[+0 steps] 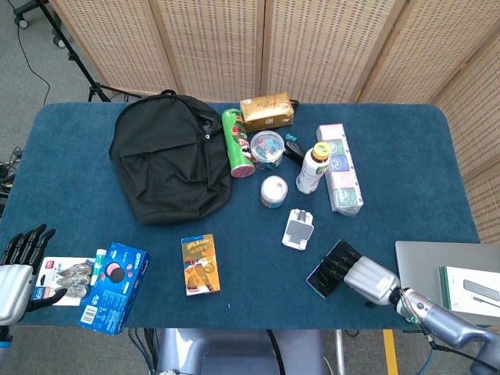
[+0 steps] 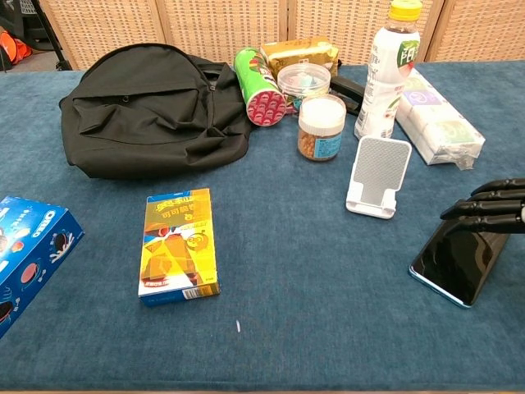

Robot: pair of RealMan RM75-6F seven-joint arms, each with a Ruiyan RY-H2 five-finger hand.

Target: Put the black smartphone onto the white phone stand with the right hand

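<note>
Your right hand lies over the flat black smartphone, which rests on the blue felt-covered table near its front edge, just in front of and to the right of the small white plastic phone stand. In the chest view its dark fingers reach out nearly straight and side by side above the phone's upper half (whether they press on the glass or hover just off it, neither view settles), and nothing is gripped. The stand sits upright and apart from the phone, with a short jar with a white lid just behind it and a white-bodied bottle with a yellow cap beyond that. Your left hand is at the table's front left corner, fingers spread and holding nothing, beside a flat white blister pack and a blue cookie box. A black fabric backpack lies at the back left, and a small yellow and orange carton lies near the front.
</note>
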